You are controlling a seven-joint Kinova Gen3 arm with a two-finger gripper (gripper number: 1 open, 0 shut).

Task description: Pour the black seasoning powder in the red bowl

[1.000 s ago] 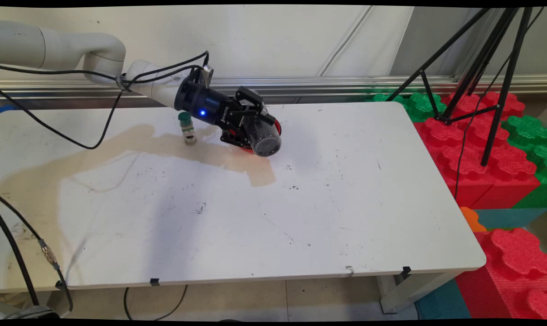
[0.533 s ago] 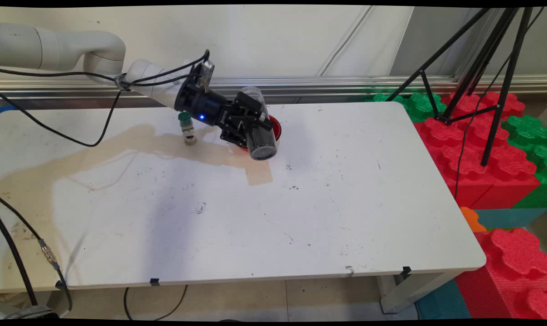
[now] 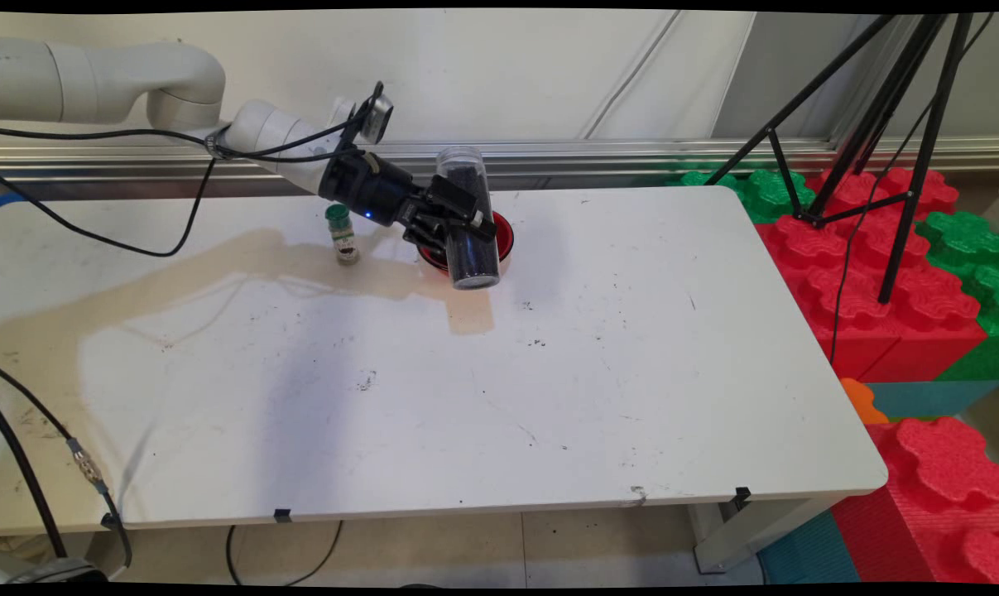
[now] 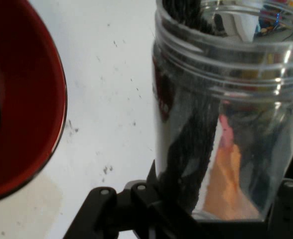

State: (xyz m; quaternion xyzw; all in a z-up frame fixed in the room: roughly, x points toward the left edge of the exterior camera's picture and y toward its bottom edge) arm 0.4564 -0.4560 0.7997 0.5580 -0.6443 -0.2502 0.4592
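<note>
Gripper grips your clear jar of dark grains, near upright, over the red bowl, upper centre, so spills land inside.

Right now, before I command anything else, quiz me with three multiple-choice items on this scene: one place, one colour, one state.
1. Where does the small green-capped bottle stand?
A. left of the bowl
B. inside the bowl
C. at the table's near edge

2. What colour is the bowl?
A. blue
B. red
C. white

3. How is the clear jar held?
A. lying free on the table
B. gripped in the tool, open mouth up
C. capped and standing

Key: 1 A, it stands apart on the white table; 2 B, its rim shows red; 3 B, dark grains sit at its lower end.
</note>
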